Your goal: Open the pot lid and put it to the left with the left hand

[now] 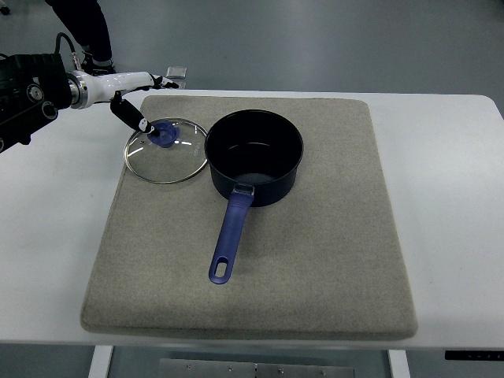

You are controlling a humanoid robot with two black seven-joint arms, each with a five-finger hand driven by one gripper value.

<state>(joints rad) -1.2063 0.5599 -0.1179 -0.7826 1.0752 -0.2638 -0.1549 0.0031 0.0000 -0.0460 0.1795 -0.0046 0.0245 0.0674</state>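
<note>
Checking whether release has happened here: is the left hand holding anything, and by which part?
It cannot be told: one of the left hand's dark fingers reaches the lid's blue knob, but grip or mere contact is unclear.

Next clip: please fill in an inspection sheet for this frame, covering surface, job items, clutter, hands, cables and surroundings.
Surface: white table under a grey mat.
Job's things: glass lid flat on the mat, left of the open pot; pot handle points toward the camera.
Clutter: small silver block at the table's far edge.
Hands: left hand above the lid's far edge, a dark finger by the knob; grip unclear. Right hand not visible.
Cables: black cable at the left arm.
Surroundings: grey floor; a person's legs top left.
</note>
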